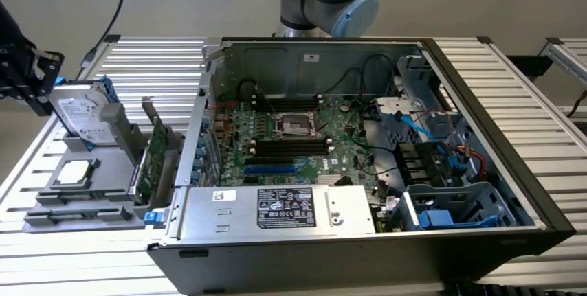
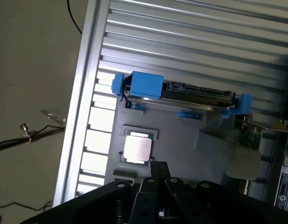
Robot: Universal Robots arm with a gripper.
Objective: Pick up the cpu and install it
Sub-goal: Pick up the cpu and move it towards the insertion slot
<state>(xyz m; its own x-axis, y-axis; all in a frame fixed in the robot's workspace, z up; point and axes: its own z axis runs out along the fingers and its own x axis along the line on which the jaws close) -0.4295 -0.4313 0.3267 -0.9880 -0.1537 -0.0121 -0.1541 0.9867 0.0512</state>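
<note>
One cpu lies flat in a recess of the grey holder tray on the exterior view's left, beside the open computer case. A hard drive stands upright near it. From the wrist, the gripper hangs above the tray, fingers pressed together on nothing, close to the cpu.

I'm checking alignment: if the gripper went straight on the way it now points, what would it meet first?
Probably the cpu in the grey holder, just ahead of the shut gripper; depth is unclear, so it may meet the holder beside it instead.
</note>
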